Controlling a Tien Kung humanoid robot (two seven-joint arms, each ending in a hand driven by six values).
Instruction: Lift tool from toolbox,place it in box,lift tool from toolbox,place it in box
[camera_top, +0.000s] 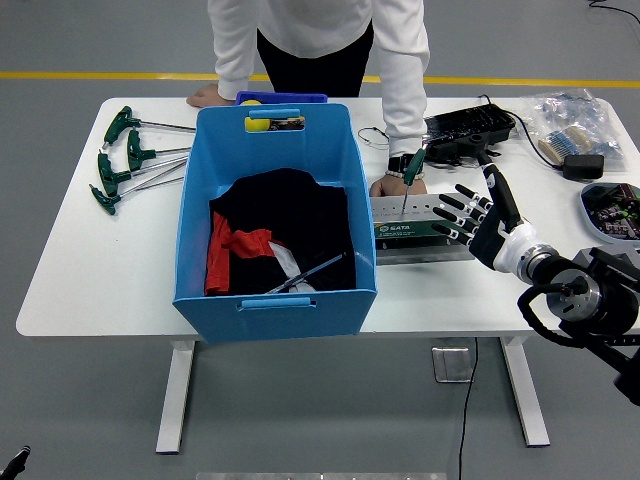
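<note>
1. Here the toolbox is a long grey metal rack with a row of holes along its top, standing on a flat grey plate right of the box.
2. One tool, a thin steel shaft with a green T-handle, stands upright in a hole near the rack's left end.
3. The box is a deep blue plastic bin; it holds black and red cloth and one slim metal tool lying aslant near its front wall.
4. The right hand has black fingers spread wide and grasps nothing; its fingertips lie over the rack's right end, near the upright tool but apart from it.
5. A person's hand rests on the table just behind the rack's left end.
6. More green-handled T-wrenches lie at the far left.
</note>
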